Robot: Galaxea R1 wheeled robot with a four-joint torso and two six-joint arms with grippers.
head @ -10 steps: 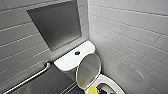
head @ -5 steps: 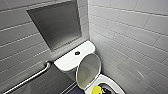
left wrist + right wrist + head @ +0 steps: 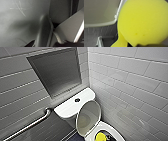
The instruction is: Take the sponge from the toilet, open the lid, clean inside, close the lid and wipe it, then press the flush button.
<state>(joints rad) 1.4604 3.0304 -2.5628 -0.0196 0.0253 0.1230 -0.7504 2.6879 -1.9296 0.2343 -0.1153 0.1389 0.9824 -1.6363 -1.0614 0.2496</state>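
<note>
Lid (image 3: 88,115) is up against the tank, and the right gripper (image 3: 104,136) has its jaws clamped on the sponge (image 3: 100,136), at the toilet (image 3: 72,105) bowl's rim.

In the left wrist view the left gripper (image 3: 50,45) is showing as two black, glossy pieces, one pointed and one broad and rounded. The right gripper (image 3: 146,45) is showing in the right wrist view as a thin black strip with an uneven, blurred outline.
</note>
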